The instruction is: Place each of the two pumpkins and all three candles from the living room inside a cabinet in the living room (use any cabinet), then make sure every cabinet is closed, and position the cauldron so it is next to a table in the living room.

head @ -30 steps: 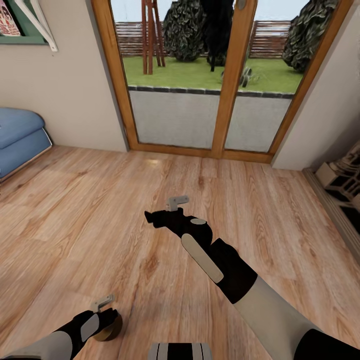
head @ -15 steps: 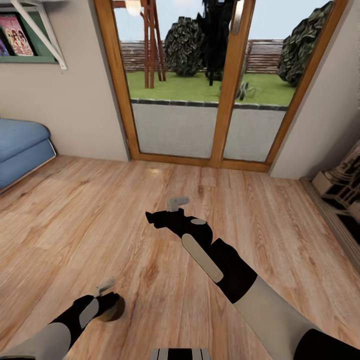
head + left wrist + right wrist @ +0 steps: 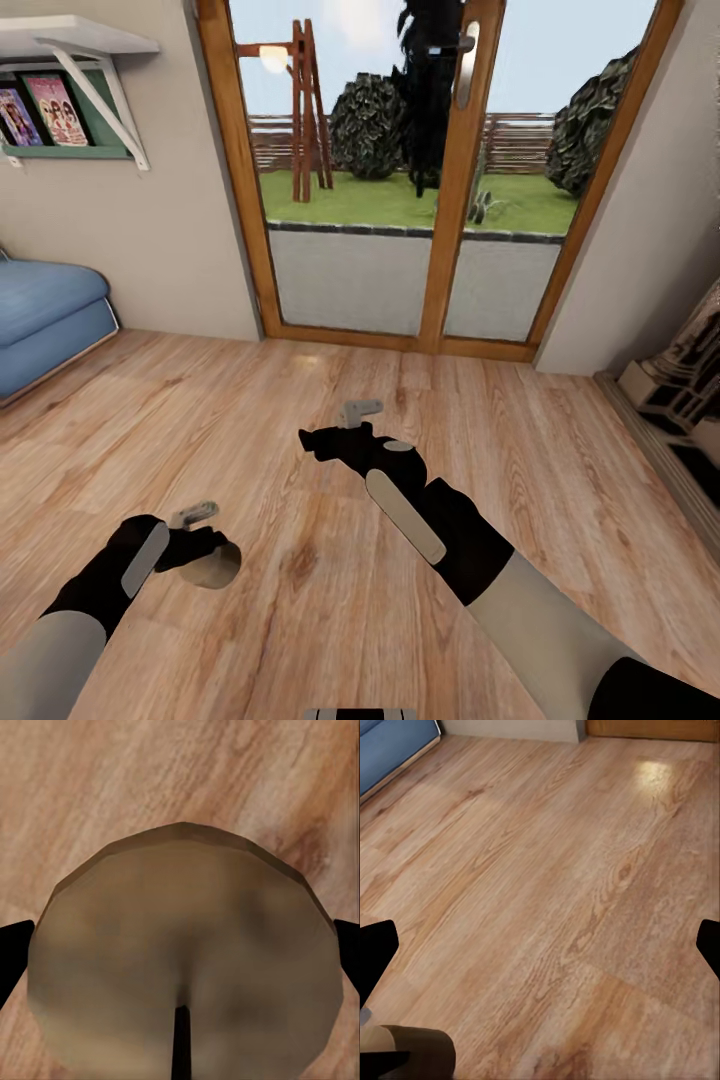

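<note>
My left gripper [image 3: 212, 556] is shut on a short tan candle [image 3: 216, 568], held low above the wooden floor at the lower left of the head view. The left wrist view looks at the candle's round top [image 3: 180, 945], with a dark wick line and a black fingertip at each side. My right gripper [image 3: 314, 440] stands open and empty over the floor in the middle of the head view. The right wrist view catches the candle [image 3: 416, 1050] at one corner. The pumpkins, cabinet, table and cauldron are out of view.
Wood-framed glass patio doors [image 3: 450, 200] rise ahead, with a garden behind them. A blue sofa [image 3: 45, 320] sits at the left under a wall shelf [image 3: 70, 40] of books. A dark and pale stone structure [image 3: 680, 390] lines the right wall. Wooden floor [image 3: 300, 400] lies between.
The head camera has tilted upward, so the whole scene has slid down. My left arm has lifted and carried the candle higher in the view. The right arm holds its pose.
</note>
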`<state>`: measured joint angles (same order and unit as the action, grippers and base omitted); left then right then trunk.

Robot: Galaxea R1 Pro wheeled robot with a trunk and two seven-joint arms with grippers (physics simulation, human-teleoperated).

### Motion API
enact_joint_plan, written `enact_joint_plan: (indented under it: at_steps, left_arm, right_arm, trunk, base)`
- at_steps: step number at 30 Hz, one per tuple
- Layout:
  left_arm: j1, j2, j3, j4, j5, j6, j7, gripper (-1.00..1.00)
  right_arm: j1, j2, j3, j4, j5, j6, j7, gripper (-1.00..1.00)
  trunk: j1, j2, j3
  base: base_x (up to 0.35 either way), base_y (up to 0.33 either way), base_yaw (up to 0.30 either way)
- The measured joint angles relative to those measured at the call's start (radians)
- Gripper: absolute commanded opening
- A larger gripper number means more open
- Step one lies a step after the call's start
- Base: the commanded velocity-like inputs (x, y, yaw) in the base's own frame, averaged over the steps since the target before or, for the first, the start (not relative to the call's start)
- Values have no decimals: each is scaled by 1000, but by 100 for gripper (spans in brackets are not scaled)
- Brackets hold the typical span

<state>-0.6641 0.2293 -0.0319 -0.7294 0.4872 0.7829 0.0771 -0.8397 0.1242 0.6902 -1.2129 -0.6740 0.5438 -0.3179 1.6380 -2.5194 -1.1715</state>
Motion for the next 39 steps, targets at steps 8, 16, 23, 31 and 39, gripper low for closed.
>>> enact_joint_plan:
  at_steps: [8, 16, 23, 31, 39]
  left_arm:
    - [0, -8, -3, -7, -2, 57, 0, -100]
    - [0, -11, -4, -9, -3, 61, 1, -100]
    - [0, -12, -4, -9, -3, 61, 1, -100]
    - [0, -12, -3, -28, -6, 61, 0, -100]
    - [0, -11, -2, -37, -5, 61, 1, -100]
  right_arm:
    - [0, -1, 1, 19, 1, -39, 2, 100]
    - [0, 1, 0, 65, 3, -43, 0, 100]
    - [0, 5, -2, 128, 3, -30, -6, 100]
    - [-1, 12, -7, 372, -7, -24, -51, 100]
    - [-1, 10, -99, 399, -6, 10, -58, 100]
  trunk:
    - [-3, 2, 31]
    - [-7, 4, 62]
    - [-10, 5, 89]
    - [-14, 7, 120]
    - [-17, 9, 154]
  base:
    - [-29, 0, 0]
    - [-97, 0, 0]
    - [-2, 0, 0]
    - [0, 0, -42]
    - [-67, 0, -220]
